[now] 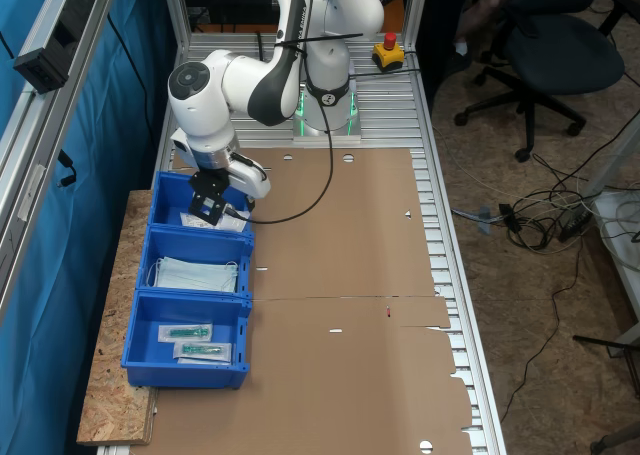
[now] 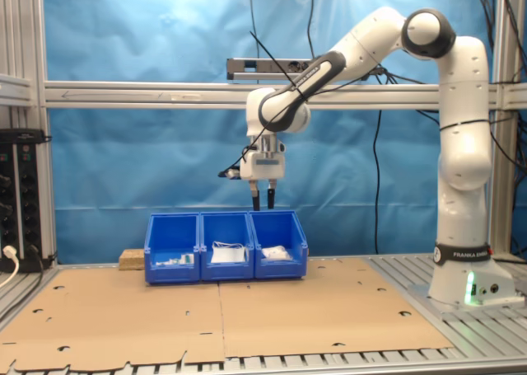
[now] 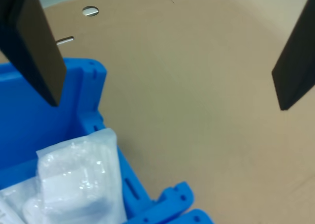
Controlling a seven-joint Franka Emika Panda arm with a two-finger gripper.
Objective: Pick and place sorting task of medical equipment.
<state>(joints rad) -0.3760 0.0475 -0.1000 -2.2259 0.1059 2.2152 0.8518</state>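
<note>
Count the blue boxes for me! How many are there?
3, side by side in a row along the cardboard's edge: one under the claw with white packets, the middle one with face masks, the last with clear pouches.

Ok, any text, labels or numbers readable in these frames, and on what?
Band on the arm's base: small lettering, too blurred to quote reliably.
White packets: no legible print.
Clear pouches: any print too small to read.

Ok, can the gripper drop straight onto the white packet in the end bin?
Probably yes: the gripper hangs open above that bin, and nothing covers the white packet.
</note>
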